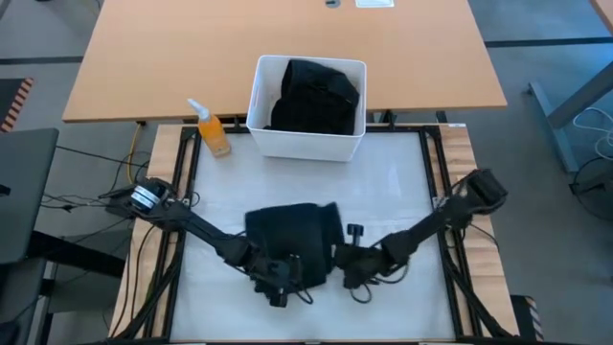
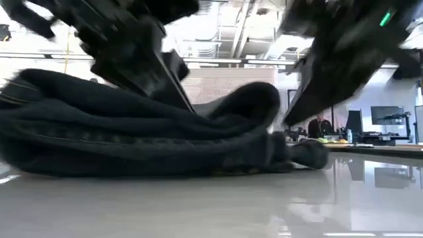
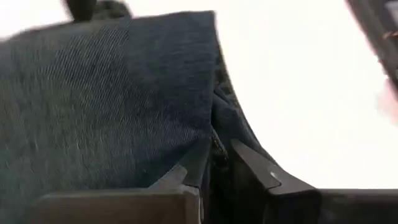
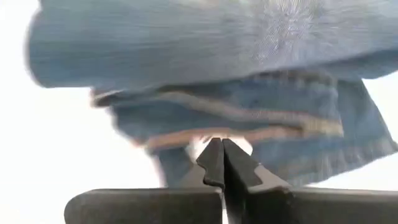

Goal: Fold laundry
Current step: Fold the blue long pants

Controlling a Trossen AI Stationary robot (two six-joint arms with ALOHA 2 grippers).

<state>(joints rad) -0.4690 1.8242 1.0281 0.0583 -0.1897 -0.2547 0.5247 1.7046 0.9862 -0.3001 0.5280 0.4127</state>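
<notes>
The left gripper (image 1: 278, 280) sits at the near edge of the dark navy trousers (image 1: 292, 240), which lie bunched in a thick fold on the table (image 1: 402, 192), just ahead of the claw. In the left wrist view its fingers (image 3: 261, 171) stand a narrow gap apart with the trousers' hem (image 3: 214, 134) running down between them; whether the cloth is truly pinched cannot be told. Judging by that, it is placed there to catch an edge for the next fold.

The right gripper (image 1: 356, 259) rests just beside the trousers' right edge, its fingers (image 4: 219, 158) pressed together with nothing between them, the waistband seam (image 4: 249, 121) directly ahead. It likely waits to pin or take that side.

Well beyond both claws, the white bin (image 1: 306, 144) holds the black clothing (image 1: 316, 96) not yet folded, with an orange spray bottle (image 1: 213, 129) beside it.
</notes>
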